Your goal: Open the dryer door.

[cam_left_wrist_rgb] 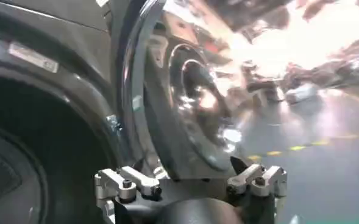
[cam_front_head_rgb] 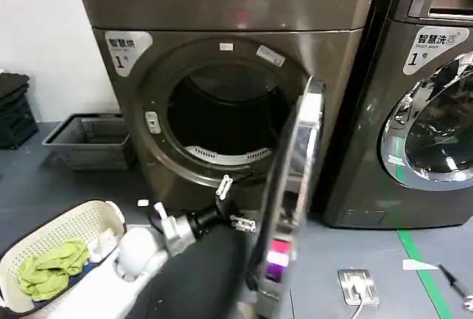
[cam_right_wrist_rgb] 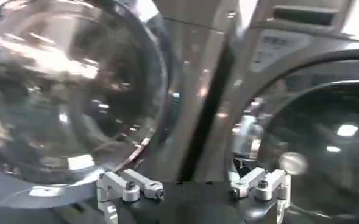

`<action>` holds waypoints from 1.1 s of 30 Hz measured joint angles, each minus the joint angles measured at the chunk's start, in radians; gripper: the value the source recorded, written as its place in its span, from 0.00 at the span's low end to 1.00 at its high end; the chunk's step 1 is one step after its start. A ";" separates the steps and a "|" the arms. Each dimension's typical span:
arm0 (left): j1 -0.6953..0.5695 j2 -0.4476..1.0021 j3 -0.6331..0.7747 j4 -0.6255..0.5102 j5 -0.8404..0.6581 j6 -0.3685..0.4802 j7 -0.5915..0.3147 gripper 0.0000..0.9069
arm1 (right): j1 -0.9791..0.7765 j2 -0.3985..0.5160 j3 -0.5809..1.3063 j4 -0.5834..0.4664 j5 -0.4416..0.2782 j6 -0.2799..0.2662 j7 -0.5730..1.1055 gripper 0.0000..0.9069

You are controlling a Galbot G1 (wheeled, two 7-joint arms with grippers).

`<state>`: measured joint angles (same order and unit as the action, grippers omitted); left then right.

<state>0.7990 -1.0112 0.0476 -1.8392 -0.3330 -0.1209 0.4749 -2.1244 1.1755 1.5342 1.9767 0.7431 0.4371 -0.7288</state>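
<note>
The dryer door (cam_front_head_rgb: 295, 186) already stands swung out from the front of the dryer (cam_front_head_rgb: 222, 9), hinged on the right side of the opening and seen nearly edge-on from the head, so its chrome ring reads as a tall bright strip running down toward the near floor. Behind it the drum opening (cam_front_head_rgb: 222, 119) is dark and fully exposed, with the latch (cam_front_head_rgb: 151, 122) on its left rim free. I judge the task largely done: the door only needs more swing, if any.

The left gripper (cam_front_head_rgb: 230, 202) sits low, just left of the door's near edge, below the opening's lower rim. Its fingers (cam_left_wrist_rgb: 133, 181) are spread apart with nothing between them, and in the left wrist view the door's chrome ring and bulging glass (cam_left_wrist_rgb: 191, 91) rise right in front of them, very close. That position suits pushing the inner face outward, not gripping it. Whether a finger actually touches the door is hard to tell from these angles.

The right gripper (cam_right_wrist_rgb: 191, 185) likewise has its fingers spread and empty; it faces the outer glass (cam_right_wrist_rgb: 57, 91) of the open door, with the LG machine (cam_front_head_rgb: 425, 97) to the right behind. It seems placed to meet the door from outside.

A laundry basket (cam_front_head_rgb: 66, 223) with green cloth (cam_front_head_rgb: 48, 267) sits near left on the floor.
</note>
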 joint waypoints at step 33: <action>-0.217 -0.276 0.207 0.307 0.080 -0.084 -0.083 1.00 | 0.010 0.379 0.307 -0.239 -0.350 -0.469 0.938 1.00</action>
<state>0.5822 -1.2874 0.2543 -1.5322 -0.2527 -0.2053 0.3915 -2.1142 1.5544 1.8414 1.7381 0.3935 -0.0316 0.2095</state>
